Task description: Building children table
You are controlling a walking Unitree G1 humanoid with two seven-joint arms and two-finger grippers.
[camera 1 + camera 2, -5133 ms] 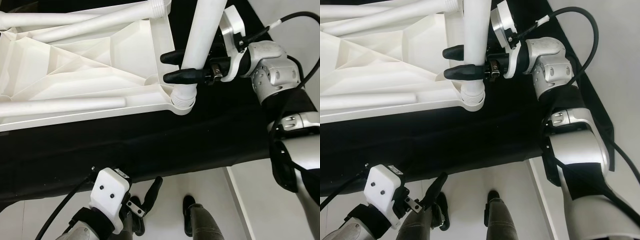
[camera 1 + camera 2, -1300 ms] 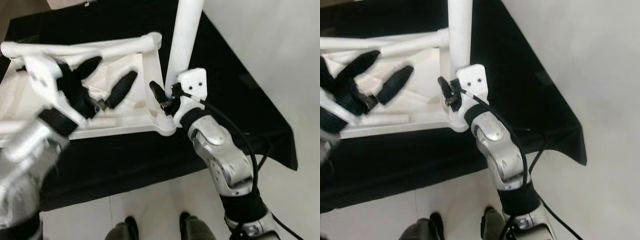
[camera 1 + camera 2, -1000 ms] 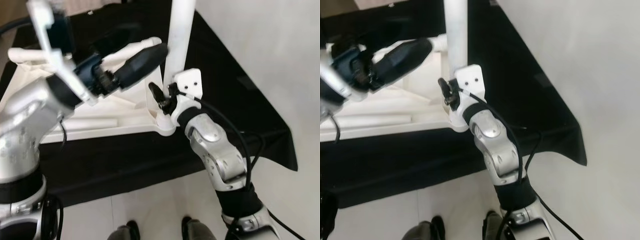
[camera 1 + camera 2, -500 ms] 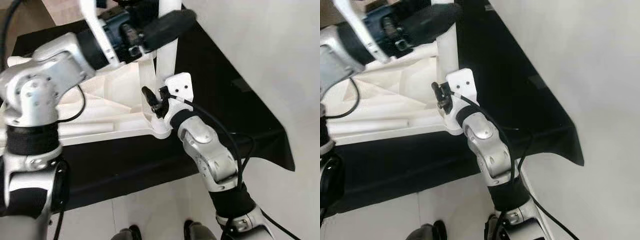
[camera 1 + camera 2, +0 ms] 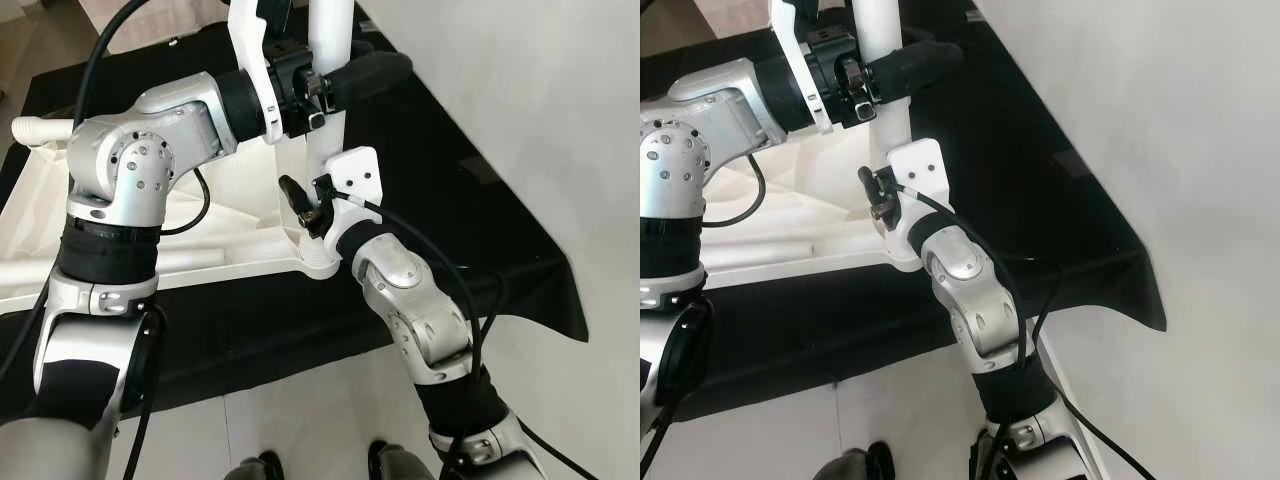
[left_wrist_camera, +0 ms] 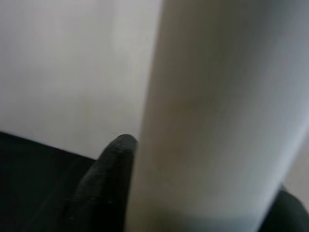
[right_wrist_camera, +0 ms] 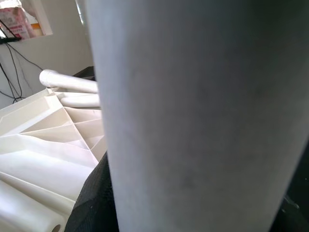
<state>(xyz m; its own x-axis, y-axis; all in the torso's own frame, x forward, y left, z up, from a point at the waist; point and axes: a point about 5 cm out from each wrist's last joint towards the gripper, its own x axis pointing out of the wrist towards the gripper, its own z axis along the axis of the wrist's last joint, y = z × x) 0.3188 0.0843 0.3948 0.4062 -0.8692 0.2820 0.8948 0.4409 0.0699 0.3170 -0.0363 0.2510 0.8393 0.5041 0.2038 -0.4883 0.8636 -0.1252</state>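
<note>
Now we hold the white leg (image 5: 330, 60) upright in the corner socket of the upturned tabletop (image 5: 215, 215): left gripper (image 5: 335, 80) clamps high, right gripper (image 5: 305, 205) apparently low (partly hidden). Keep it plumb while twisting.

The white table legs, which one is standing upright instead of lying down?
The leg at the tabletop's near right corner, held by both hands, left hand above right hand. The others lie flat on the upturned tabletop.
</note>
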